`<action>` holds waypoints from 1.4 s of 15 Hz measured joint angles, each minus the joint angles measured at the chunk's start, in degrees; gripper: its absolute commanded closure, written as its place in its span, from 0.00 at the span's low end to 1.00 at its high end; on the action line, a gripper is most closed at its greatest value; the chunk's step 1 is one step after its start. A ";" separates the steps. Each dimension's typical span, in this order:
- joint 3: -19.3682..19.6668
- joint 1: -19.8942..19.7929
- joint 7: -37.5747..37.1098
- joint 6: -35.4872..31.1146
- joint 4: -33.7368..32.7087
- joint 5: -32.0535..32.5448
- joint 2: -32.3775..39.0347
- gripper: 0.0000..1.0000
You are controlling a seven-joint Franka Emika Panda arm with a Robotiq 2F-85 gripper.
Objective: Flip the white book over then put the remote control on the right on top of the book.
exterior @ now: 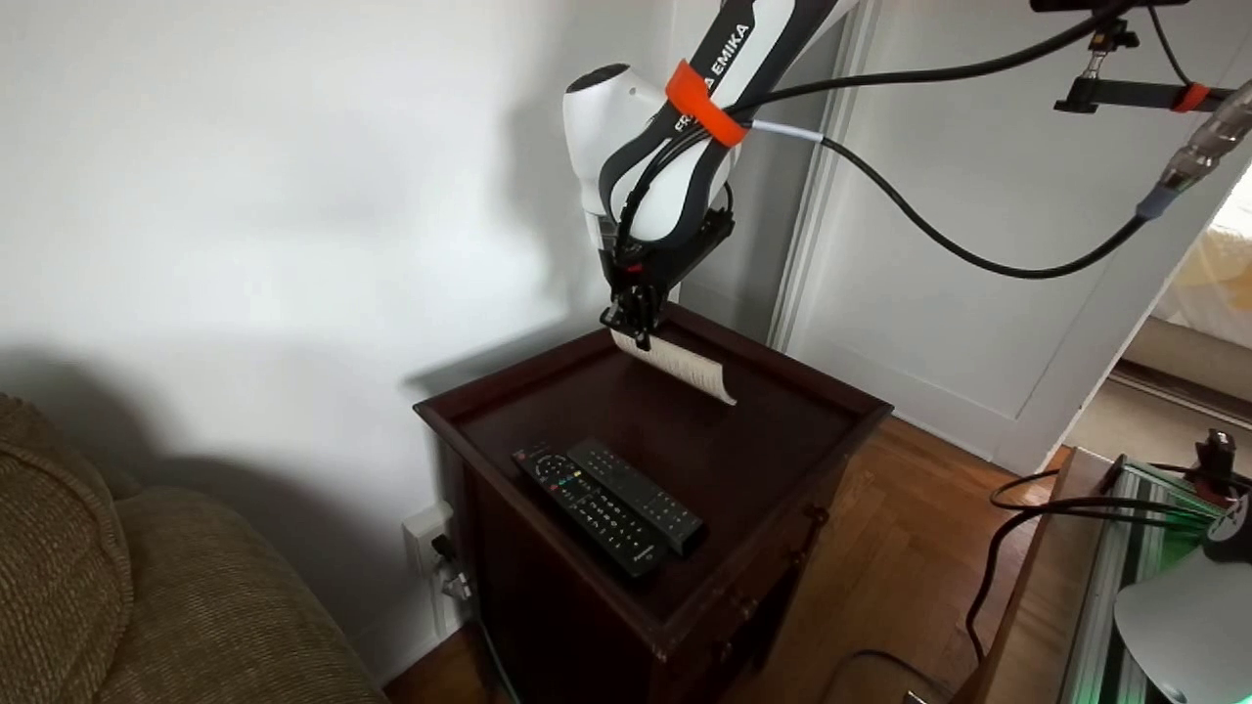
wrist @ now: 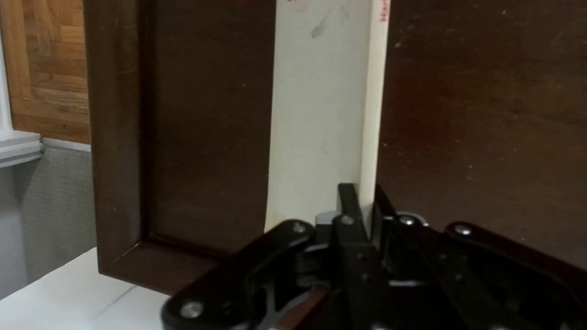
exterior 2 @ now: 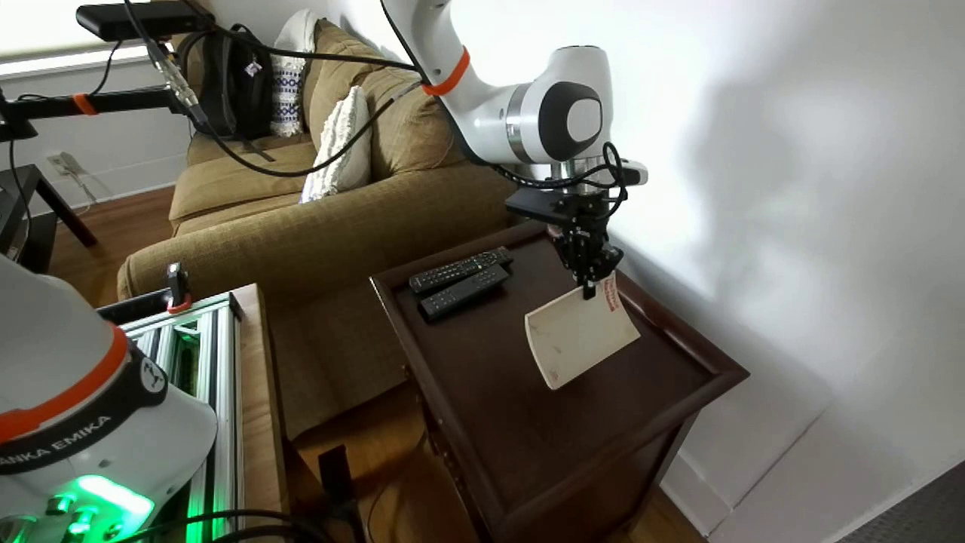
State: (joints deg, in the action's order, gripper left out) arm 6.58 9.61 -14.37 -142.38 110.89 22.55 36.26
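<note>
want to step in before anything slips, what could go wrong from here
The fingers pinch the white book off-centre along its spine, so it could twist or slip out.

The book is held tilted; let go now, it might drop back the wrong way up.

Later, the right-hand black remote control lies close beside the Panasonic remote control, so picking it could nudge or catch its neighbour.

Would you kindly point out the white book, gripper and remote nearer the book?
White book (exterior 2: 580,335), in an exterior view: its cover.
Gripper (wrist: 363,195), in the wrist view: midway between fingertips.
Remote nearer the book (exterior: 636,495), in an exterior view: button face.
</note>
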 measured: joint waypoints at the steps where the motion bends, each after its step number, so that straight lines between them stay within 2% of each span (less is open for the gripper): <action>1: -0.02 -0.04 0.00 -0.90 0.00 -0.18 0.38 0.98; 2: -0.11 -0.14 0.08 -1.92 0.00 -0.53 0.80 0.90; 3: -0.37 -0.39 0.33 -2.90 -0.01 -1.20 1.25 0.65; 5: -1.26 -1.25 1.75 -4.76 -0.01 -3.65 2.12 0.61; 10: -5.16 -5.15 8.23 -8.78 -0.02 -11.19 3.51 0.23; 13: -8.74 -9.00 14.13 -11.43 0.01 -15.83 3.58 0.01; 17: -17.49 -16.48 25.39 -11.85 0.37 -23.45 3.56 0.00; 19: -21.86 -19.64 30.49 -9.63 0.86 -26.81 3.47 0.00; 21: -24.46 -21.25 33.67 -5.64 1.39 -29.33 3.25 0.00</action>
State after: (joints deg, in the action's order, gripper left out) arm -17.88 -11.64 19.30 -148.03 112.29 -6.78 39.50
